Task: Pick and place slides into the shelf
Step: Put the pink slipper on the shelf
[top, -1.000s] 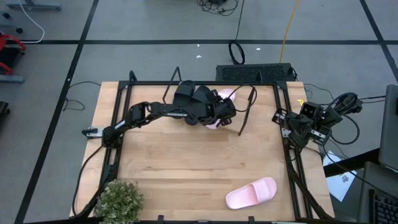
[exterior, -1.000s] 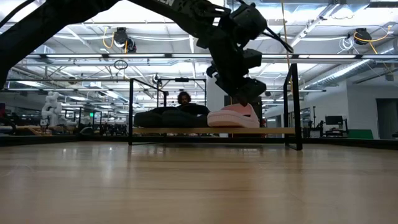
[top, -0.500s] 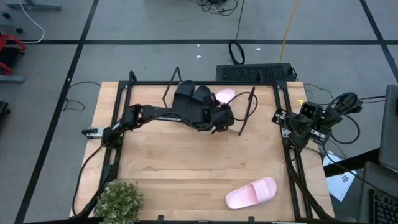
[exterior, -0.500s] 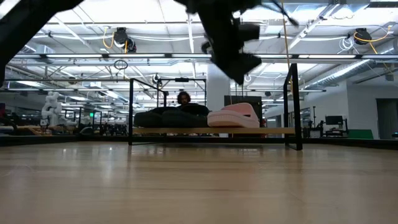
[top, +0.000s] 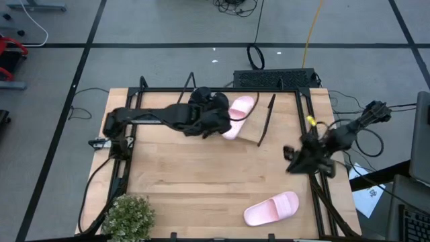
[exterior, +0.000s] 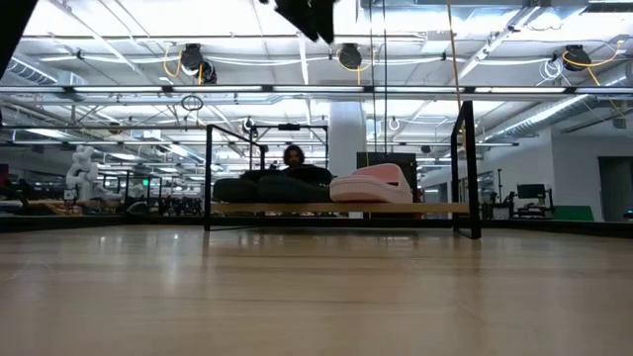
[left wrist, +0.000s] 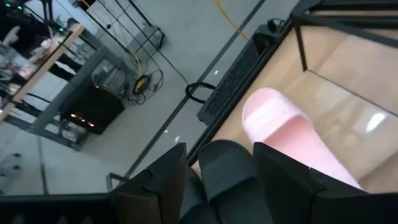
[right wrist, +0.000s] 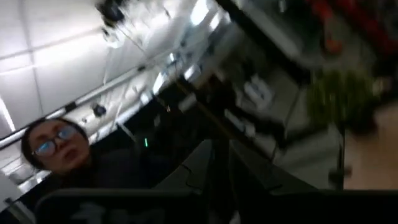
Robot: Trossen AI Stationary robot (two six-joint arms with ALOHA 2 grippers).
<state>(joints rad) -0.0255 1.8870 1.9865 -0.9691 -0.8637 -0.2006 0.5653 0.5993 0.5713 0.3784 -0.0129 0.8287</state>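
Wooden tabletop (top: pixel 201 181) fills the middle of the high view. From above we see the shelf (top: pixel 259 138) at the far edge with a pink slide (top: pixel 236 115) on it and the black slides (top: pixel 205 102) mostly under the left arm. The left gripper (top: pixel 213 124) hovers over them, arm stretched from the left side. A second pink slide (top: pixel 271 208) lies near the front right edge, well apart from the shelf. The right gripper (top: pixel 290 158) sits at the right edge, arm angled inward. A potted plant (top: pixel 127 216) stands at the front left corner.

Low view adds the side profile: black pair and pink slide sit side by side on the plank, touching; a person's head shows behind. Only a dark arm piece shows at top.

Left wrist view: two dark fingers (left wrist: pixel 155 186) apart, nothing between them, black slide and pink slide just past them.

Right wrist view is blurred; we cannot tell how that gripper's fingers stand. A person shows in the room.
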